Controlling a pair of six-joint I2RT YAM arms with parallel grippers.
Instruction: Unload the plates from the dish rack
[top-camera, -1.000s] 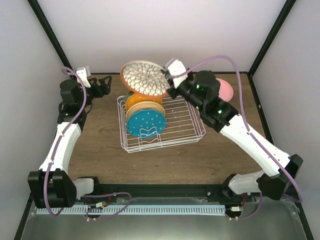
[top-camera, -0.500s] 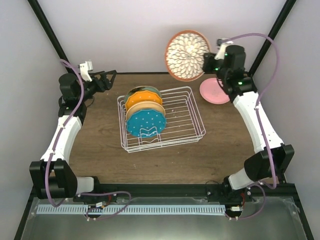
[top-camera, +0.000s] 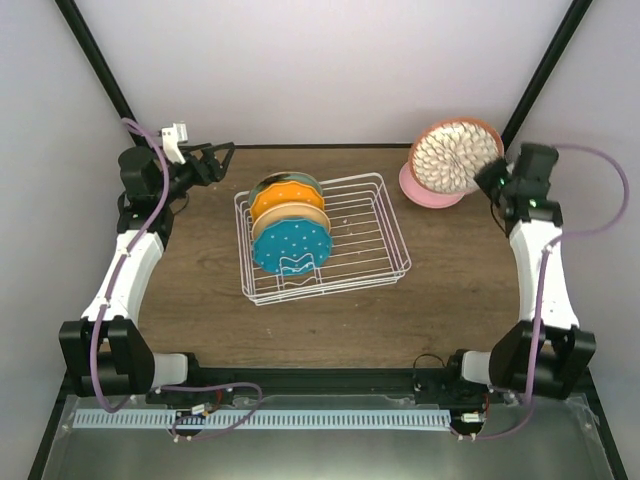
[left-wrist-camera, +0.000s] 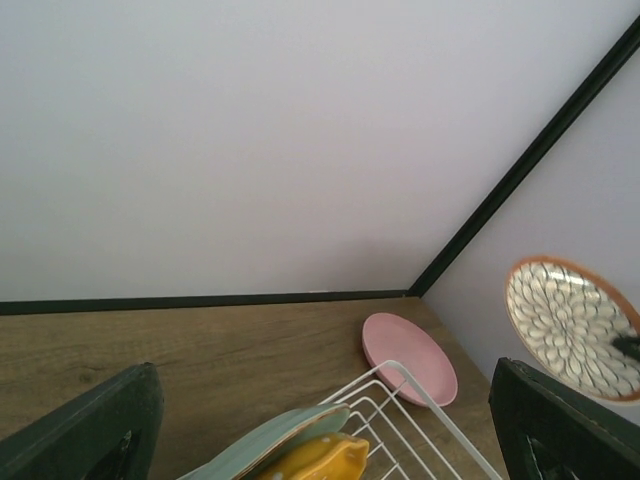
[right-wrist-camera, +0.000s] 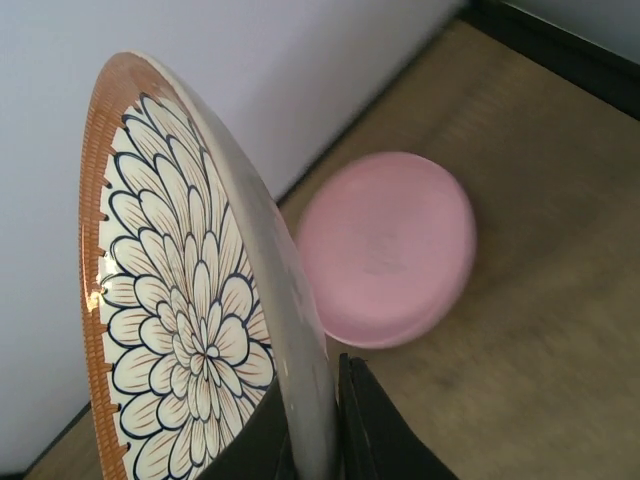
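The white wire dish rack (top-camera: 396, 225) sits mid-table. Standing in its left dividers are a sage green plate (top-camera: 278, 181), a scalloped orange plate (top-camera: 285, 198), a pale yellow-orange plate (top-camera: 292, 222) and a dotted teal plate (top-camera: 292, 247). My right gripper (top-camera: 492, 180) is shut on the rim of the brown-floral plate (top-camera: 455, 158), holding it tilted, high above the pink plate (top-camera: 425, 190), which lies flat at the back right. In the right wrist view the floral plate (right-wrist-camera: 190, 330) is clamped at my gripper (right-wrist-camera: 322, 430), with the pink plate (right-wrist-camera: 385, 245) behind. My left gripper (top-camera: 215, 160) is open and empty at the back left.
The left wrist view shows the rack corner (left-wrist-camera: 440, 415), the sage green plate (left-wrist-camera: 270, 445), the orange plate (left-wrist-camera: 325, 462), the pink plate (left-wrist-camera: 410, 357) and the floral plate (left-wrist-camera: 570, 325). Black frame posts and pale walls close in the back corners. Bare wooden table (top-camera: 470, 290) lies right of the rack.
My right arm has swung the floral plate from above the rack's back edge to the back right corner and lowered it over the pink plate. The left arm shifted slightly at first.
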